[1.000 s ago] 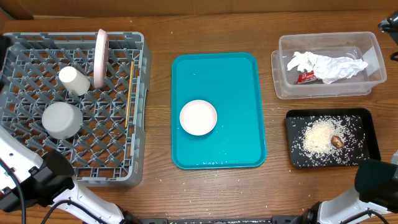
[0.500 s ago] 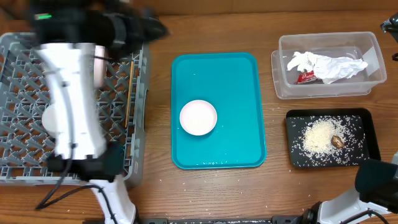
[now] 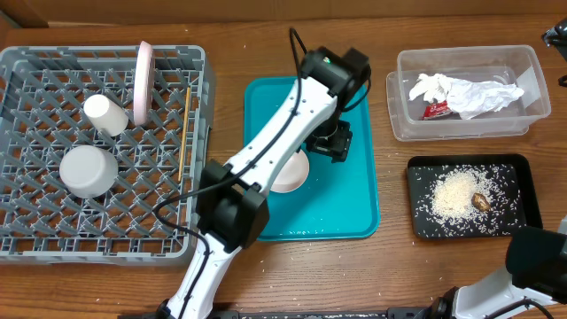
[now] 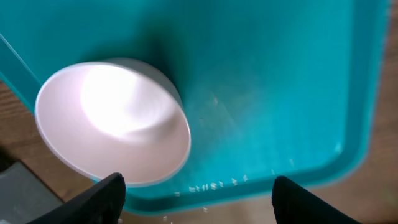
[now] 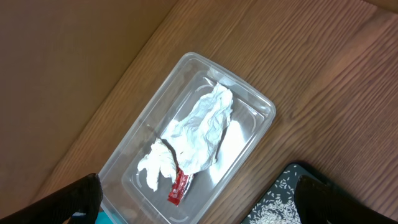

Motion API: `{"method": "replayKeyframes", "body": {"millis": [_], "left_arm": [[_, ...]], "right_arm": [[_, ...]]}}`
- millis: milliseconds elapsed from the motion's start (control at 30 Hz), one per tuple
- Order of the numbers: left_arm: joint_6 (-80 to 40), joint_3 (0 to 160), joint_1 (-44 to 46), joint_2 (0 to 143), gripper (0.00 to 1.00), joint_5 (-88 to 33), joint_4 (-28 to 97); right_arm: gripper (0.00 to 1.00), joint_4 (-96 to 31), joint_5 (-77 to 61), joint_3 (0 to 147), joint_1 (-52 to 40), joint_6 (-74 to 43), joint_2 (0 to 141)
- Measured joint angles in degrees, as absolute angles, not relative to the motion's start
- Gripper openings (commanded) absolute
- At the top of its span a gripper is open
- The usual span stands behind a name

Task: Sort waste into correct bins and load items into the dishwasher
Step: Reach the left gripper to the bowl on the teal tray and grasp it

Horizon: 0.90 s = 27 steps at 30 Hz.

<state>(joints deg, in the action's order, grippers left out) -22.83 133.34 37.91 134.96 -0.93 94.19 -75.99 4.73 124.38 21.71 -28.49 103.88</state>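
A pale bowl [image 3: 295, 175] sits on the teal tray [image 3: 341, 204], partly hidden by my left arm. My left gripper [image 3: 330, 142] hovers over the tray just right of the bowl. In the left wrist view its jaws [image 4: 202, 202] stand open and empty, with the bowl [image 4: 112, 121] up and to the left. The grey dish rack [image 3: 106, 53] holds an upright plate [image 3: 143, 71], a white cup [image 3: 104, 113], an upturned bowl [image 3: 88, 170] and chopsticks [image 3: 185, 133]. My right gripper [image 5: 199, 208] hangs wide open high above the clear tub [image 5: 249, 99], which holds white paper [image 5: 199, 134] and a red wrapper [image 5: 179, 186].
The black tray [image 3: 523, 177] at the front right holds rice grains [image 3: 456, 195] and a brown lump [image 3: 481, 202]. The clear tub [image 3: 407, 66] stands behind it. My right arm's dark base [image 3: 536, 257] sits at the front right corner.
My left arm has swung from the back left, across the dish rack, to above the teal tray beside the bowl, its jaws narrowing a little. Nothing else has moved.
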Motion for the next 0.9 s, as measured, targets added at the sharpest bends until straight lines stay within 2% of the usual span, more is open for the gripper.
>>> {"method": "replayKeyframes", "body": {"millis": [267, 400, 500, 600, 700, 833, 900], "left_arm": [[-26.2, 125.1, 37.5, 135.5, 0.69, 1.9, 87.0], [-27.4, 118.3, 37.4, 135.5, 0.61, 2.0, 83.8], [-28.6, 114.9, 37.4, 135.5, 0.49, 1.8, 81.3], [-28.8, 113.9, 37.4, 135.5, 0.44, 1.1, 79.6], [-29.6, 113.9, 37.4, 135.5, 0.26, 0.3, 78.6], [-30.2, 113.9, 37.4, 135.5, 0.16, -0.5, 78.6], [-30.1, 113.9, 37.4, 135.5, 0.04, -0.6, 78.6]], "right_arm": [[1.0, -76.0, 4.7, 124.4, 21.7, -28.5, 103.9], [1.0, -76.0, 4.7, 124.4, 21.7, -28.5, 103.9], [1.0, -76.0, 4.7, 124.4, 21.7, -28.5, 103.9], [1.0, -76.0, 4.7, 124.4, 21.7, -28.5, 103.9], [1.0, -76.0, 4.7, 124.4, 21.7, -28.5, 103.9], [1.0, -76.0, 4.7, 124.4, 21.7, -28.5, 103.9], [1.0, -76.0, 4.7, 124.4, 21.7, -28.5, 103.9]]}}
